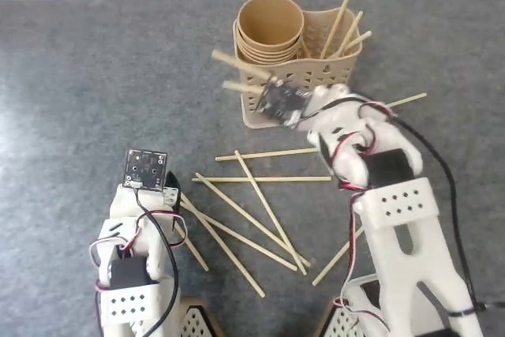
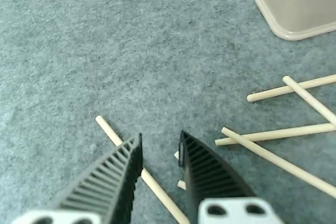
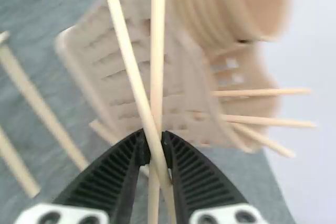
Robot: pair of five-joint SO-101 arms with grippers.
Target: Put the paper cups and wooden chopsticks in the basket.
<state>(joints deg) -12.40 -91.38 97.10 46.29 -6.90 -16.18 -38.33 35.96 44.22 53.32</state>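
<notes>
Our right gripper (image 3: 155, 148) clamped tight on two chopsticks (image 3: 156, 51), held up against front wall of basket (image 1: 341, 67). Paper cups (image 1: 271, 21) stacked inside basket, few sticks (image 1: 335, 25) leaning beside them. Our left gripper (image 2: 160, 150) low over grey mat (image 2: 131, 51), jaws apart, one loose chopstick (image 2: 113, 132) lying under them. Other chopsticks (image 1: 272, 178) scattered between arms.

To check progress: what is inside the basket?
The basket holds a stack of paper cups and, beside it, three chopsticks leaning out over the rim. Its floor and the sticks' lower ends are covered.
</notes>
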